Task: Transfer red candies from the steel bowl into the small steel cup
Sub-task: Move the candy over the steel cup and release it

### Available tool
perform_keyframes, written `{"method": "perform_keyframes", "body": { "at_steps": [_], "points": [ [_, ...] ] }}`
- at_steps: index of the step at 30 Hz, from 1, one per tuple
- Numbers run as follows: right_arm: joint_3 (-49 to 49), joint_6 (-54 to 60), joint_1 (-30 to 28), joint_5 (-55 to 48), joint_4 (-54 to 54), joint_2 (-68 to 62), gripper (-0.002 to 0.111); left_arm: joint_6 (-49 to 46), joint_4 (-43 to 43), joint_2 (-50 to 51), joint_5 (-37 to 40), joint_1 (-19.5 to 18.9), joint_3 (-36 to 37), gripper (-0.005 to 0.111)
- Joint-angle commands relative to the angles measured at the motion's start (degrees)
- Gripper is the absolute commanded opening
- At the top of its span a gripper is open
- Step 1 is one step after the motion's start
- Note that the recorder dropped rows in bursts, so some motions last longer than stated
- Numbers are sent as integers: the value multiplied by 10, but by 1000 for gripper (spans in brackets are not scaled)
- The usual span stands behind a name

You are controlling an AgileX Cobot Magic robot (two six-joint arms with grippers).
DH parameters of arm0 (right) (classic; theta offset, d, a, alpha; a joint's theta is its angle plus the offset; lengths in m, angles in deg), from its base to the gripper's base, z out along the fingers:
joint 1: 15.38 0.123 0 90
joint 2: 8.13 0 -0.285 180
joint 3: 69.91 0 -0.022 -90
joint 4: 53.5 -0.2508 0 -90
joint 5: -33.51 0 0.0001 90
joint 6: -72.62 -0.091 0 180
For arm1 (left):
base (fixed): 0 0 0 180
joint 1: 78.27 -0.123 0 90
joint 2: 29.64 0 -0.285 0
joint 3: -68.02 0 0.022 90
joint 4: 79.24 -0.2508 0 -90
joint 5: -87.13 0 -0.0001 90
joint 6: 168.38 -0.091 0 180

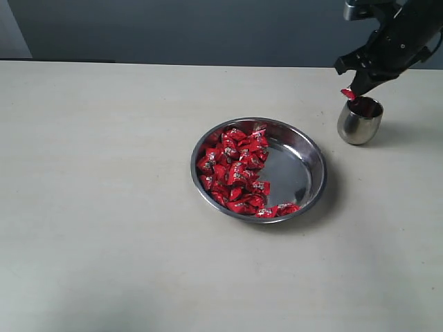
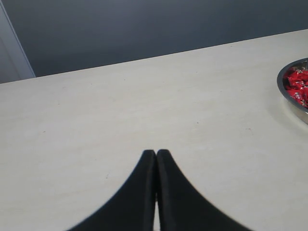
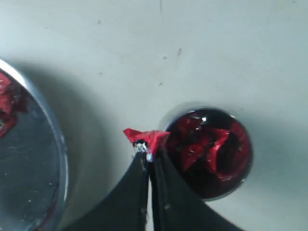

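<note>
Where right fingers point(image 3: 130, 192) pinch, red candy point(image 3: 147, 136) crosswise

Likely robotics lab bench: pale tabletop point(image 1: 104, 207), plain grey wall point(image 1: 173, 28) behind, black robot arm point(image 1: 407, 33) over table.

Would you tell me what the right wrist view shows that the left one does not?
Right only: the small rounded steel cup holding red candies, and the right gripper shut on one red-wrapped candy. Left only: the left gripper, shut and empty. Both: the pale table and the rim of the wide shallow steel bowl.
</note>
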Motion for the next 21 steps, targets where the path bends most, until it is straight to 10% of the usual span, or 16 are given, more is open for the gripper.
{"method": "perform_keyframes", "body": {
  "at_steps": [1, 11, 21],
  "points": [
    [0, -3, -23, 14, 8, 7, -1, 3, 0, -2, -2, 6, -1, 0],
    [0, -17, -34, 15, 23, 4, 0, 3, 0, -2, -2, 6, -1, 0],
    [0, -17, -34, 18, 28, 4, 34, 3, 0, -2, -2, 6, -1, 0]
  ]
}}
